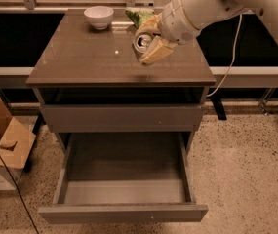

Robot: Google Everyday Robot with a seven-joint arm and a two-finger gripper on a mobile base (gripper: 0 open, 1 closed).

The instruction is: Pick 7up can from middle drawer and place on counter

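My gripper point(147, 43) is shut on the 7up can point(141, 42). The can's silver top faces the camera, between the pale fingers point(156, 51). It hangs tilted over the right middle of the glossy grey-brown counter point(80, 57), low above the surface. I cannot tell whether the can touches the counter. The middle drawer point(124, 212) is pulled out below, and its grey tray is empty. The white arm reaches in from the upper right.
A white bowl point(99, 16) and a flat green snack bag point(139, 16) sit at the back of the counter. A shut drawer front point(121, 118) is above the open drawer. Cardboard boxes point(2, 145) stand on the floor at left. A cable point(228, 65) hangs at right.
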